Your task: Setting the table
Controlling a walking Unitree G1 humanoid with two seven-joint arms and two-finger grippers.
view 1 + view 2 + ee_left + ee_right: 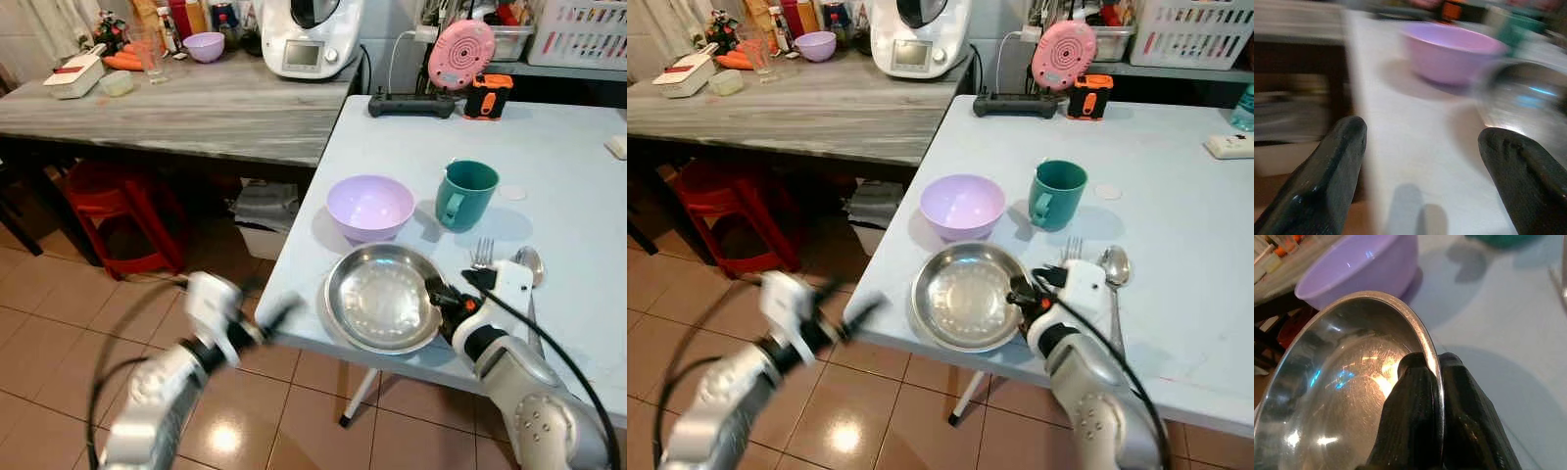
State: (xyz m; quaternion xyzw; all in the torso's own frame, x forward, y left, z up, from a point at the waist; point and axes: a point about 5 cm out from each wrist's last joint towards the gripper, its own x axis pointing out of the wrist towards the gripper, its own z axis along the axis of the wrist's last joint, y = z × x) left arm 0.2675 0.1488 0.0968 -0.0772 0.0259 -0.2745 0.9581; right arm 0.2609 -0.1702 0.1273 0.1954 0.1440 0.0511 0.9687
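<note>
**Steel plate gripped at its right rim, near the table's front edge**

At the far left, the left gripper [257, 328] is seen blurred, below and just off the front-left corner of the pale blue, smooth-topped table [578, 176]; its two black fingers [1327, 181] are spread wide with nothing between them. Beyond it stands the lilac plastic bowl [369, 206], round and matte.

Next comes the shallow round stainless-steel plate [382, 297], glossy and finely scratched, held tilted above the front edge of the table with its near rim slightly overhanging. Its thin rolled rim on the right side is pinched between the closed fingers of the right gripper [443, 302], so the plate is to the left of that hand, which is clearly the nearer one.

Behind stands a teal ceramic mug [465, 195]. Just right of the plate lie a metal fork [481, 255] and spoon [530, 264], long axes pointing away from the robot.
</note>
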